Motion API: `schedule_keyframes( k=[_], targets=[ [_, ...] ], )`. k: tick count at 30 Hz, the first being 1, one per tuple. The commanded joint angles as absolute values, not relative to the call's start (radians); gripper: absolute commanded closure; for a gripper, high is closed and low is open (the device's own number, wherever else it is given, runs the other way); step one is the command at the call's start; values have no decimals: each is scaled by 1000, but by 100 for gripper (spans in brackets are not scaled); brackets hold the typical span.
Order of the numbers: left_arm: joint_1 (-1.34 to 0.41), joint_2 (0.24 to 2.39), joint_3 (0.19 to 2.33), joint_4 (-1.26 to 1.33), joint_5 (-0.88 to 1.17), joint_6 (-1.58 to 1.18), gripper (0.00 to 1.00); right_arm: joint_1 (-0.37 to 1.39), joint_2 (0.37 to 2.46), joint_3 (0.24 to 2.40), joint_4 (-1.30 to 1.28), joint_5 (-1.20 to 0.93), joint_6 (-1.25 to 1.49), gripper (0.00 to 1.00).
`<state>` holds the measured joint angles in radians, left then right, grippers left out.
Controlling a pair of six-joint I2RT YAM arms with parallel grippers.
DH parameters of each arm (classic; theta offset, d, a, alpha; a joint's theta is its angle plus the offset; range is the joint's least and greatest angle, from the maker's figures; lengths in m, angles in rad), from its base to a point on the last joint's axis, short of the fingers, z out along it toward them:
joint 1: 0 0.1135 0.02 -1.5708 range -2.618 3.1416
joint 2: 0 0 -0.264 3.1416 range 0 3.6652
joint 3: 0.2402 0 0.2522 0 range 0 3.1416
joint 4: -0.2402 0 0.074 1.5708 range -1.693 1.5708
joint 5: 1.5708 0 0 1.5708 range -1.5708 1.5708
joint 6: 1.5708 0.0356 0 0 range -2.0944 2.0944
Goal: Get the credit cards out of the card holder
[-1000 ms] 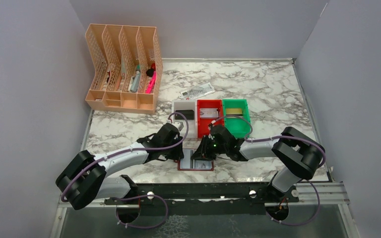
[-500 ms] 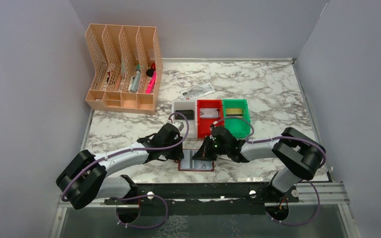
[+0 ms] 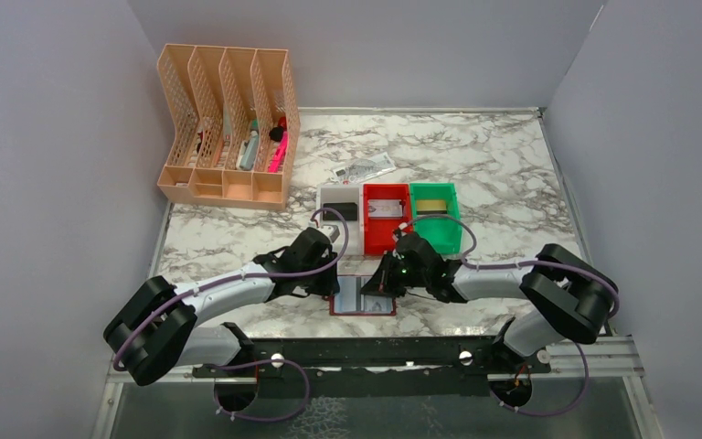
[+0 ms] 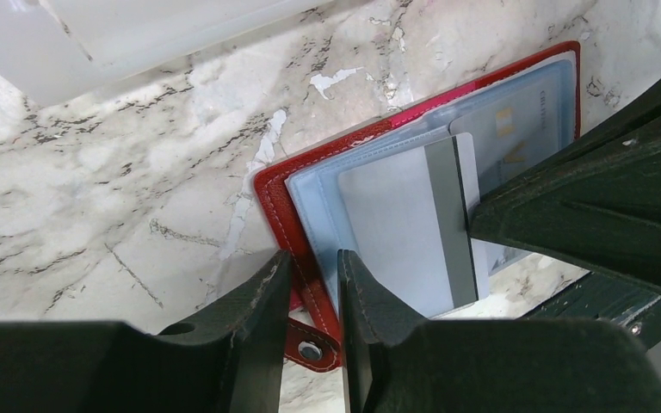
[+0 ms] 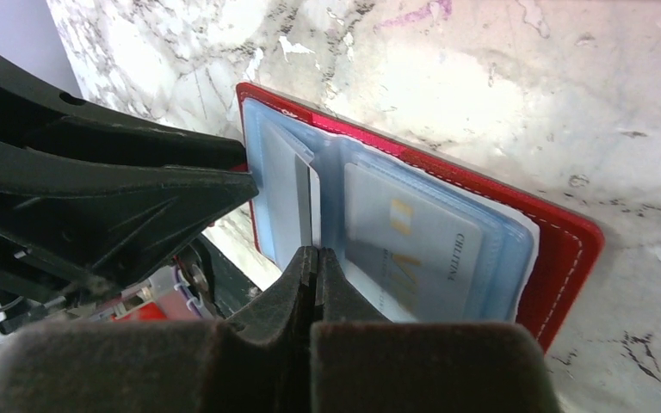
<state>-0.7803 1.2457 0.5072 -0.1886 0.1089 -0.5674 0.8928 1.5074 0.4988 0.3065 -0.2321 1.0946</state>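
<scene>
card holder (image 3: 361,300) lies open at the bench (image 3: 512,183) near edge, centre. left hand (image 4: 308,280) clamps its left cover edge. right hand (image 5: 314,256) fully closed, tips at pale striped card (image 4: 396,228); can't tell if it's pinched.

One card holder (image 4: 273,196); five credit cards (image 4: 400,232), two showing in its sleeves, one per bin; three bins (image 3: 375,234); one four-slot organiser (image 3: 224,188); one printed tag (image 3: 363,170).

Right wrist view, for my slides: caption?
Shut right gripper pinching a pale dark-striped plastic card in the open red wallet.
</scene>
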Motion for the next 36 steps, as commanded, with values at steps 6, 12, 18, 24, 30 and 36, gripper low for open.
schedule_keyframes(
  k=[6, 12, 18, 24, 30, 36],
  targets=[
    [-785, 1244, 500, -187, 114, -569, 71, 876, 1465, 474, 280, -231, 1028, 99],
    [-785, 1209, 515, -211, 96, -568, 65, 867, 1457, 494, 247, -249, 984, 99],
    [-785, 1131, 590, -257, 79, -577, 52, 866, 1532, 493, 279, -271, 1040, 99],
    [-787, 1056, 611, -200, 169, -651, 49, 867, 1575, 471, 350, -282, 1098, 99],
    [-807, 1068, 506, -37, 292, -754, 53, 867, 1570, 459, 356, -256, 1119, 99],
    [-837, 1154, 461, 24, 271, -766, 56, 867, 1574, 450, 364, -262, 1127, 99]
  ],
)
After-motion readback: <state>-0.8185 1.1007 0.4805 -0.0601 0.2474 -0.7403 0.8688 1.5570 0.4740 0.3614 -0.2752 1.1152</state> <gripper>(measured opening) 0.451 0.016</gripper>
